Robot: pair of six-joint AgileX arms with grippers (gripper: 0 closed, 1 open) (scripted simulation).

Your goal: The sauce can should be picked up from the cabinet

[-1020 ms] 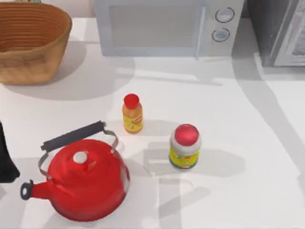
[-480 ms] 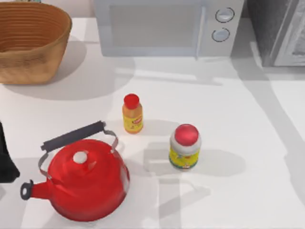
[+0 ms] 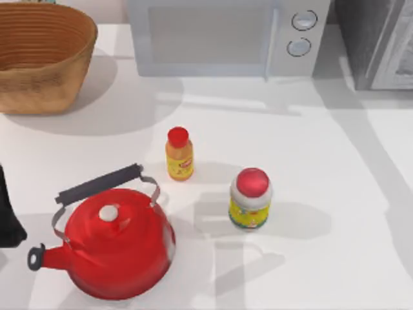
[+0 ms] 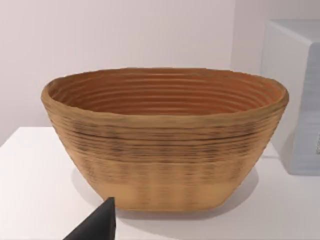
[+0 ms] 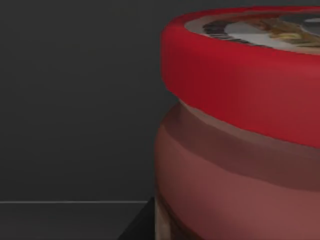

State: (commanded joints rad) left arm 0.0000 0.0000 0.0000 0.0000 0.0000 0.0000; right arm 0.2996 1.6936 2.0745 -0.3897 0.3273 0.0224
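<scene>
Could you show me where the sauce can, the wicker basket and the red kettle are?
sauce can [image 5: 240, 165]: right wrist view, on its ribbed side wall.
wicker basket [image 4: 165, 155]: left wrist view, on its outer wall.
red kettle [image 3: 122, 252]: top view, on its round body.

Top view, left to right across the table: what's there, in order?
Left arm parked at the left edge → wicker basket → red kettle → orange bottle → red-lidded jar → cabinet at the far right. The microwave spans the middle, so it is left unplaced.
</scene>
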